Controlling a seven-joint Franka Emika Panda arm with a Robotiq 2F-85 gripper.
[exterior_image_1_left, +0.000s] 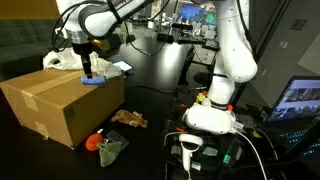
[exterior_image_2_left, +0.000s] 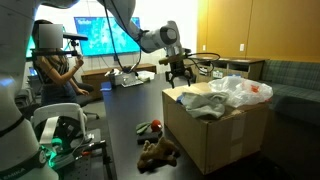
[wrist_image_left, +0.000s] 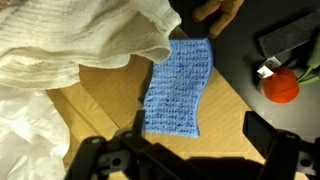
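- Gripper (wrist_image_left: 185, 150) wide open, holding nothing.
- One blue cloth (wrist_image_left: 180, 90) right under it, on one box (wrist_image_left: 100, 100).
- One white cloth (wrist_image_left: 80, 40) beside the gripper.
- One red object (wrist_image_left: 282, 88) well off, lower.

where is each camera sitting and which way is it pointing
An exterior view: beside the base, facing the cardboard box; arm and hand show.
An exterior view: opposite side, box right; base, arm, hand.
Wrist view: looks down on blue cloth atop the box; open hand only.
Shared: box and hand in both exterior views.
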